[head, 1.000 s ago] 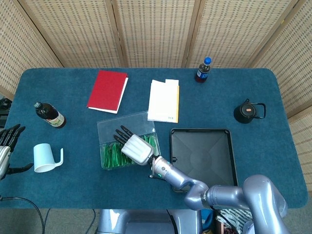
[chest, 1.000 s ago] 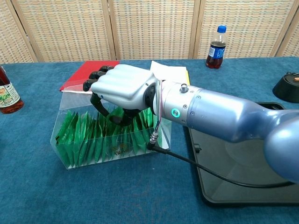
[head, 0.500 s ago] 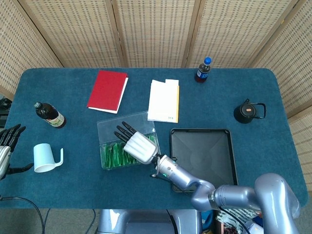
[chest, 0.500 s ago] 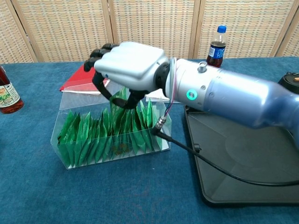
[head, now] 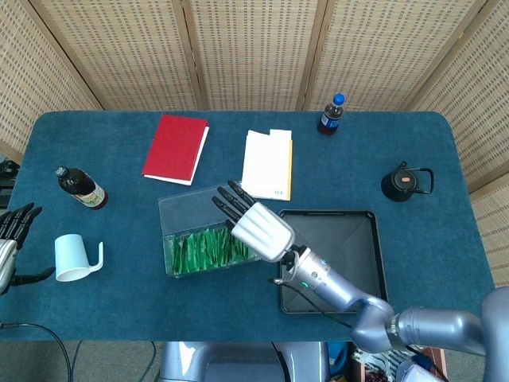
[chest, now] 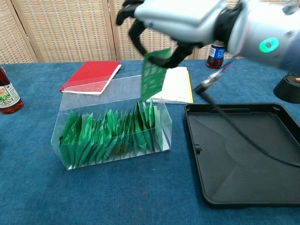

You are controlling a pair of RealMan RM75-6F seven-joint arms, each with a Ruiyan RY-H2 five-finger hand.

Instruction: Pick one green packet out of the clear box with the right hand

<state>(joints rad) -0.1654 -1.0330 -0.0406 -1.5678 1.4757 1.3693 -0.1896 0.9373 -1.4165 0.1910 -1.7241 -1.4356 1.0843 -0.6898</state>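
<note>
My right hand (chest: 180, 18) pinches one green packet (chest: 153, 77) by its top edge, the other fingers loosely curled, above the clear box (chest: 112, 129). The packet hangs free over the right end of the row, long axis near vertical, lower edge pointing down at the box. It looks light, thin and floppy, probably slick, so I judge a pinch near the top seam safest.

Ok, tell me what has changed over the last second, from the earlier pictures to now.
The right hand has risen out of the clear plastic box and moved up and to the right, its fingers now pinching one flat green packet that hangs clear above the box. The remaining green packets, the black tray and the left hand stayed as they were.
</note>
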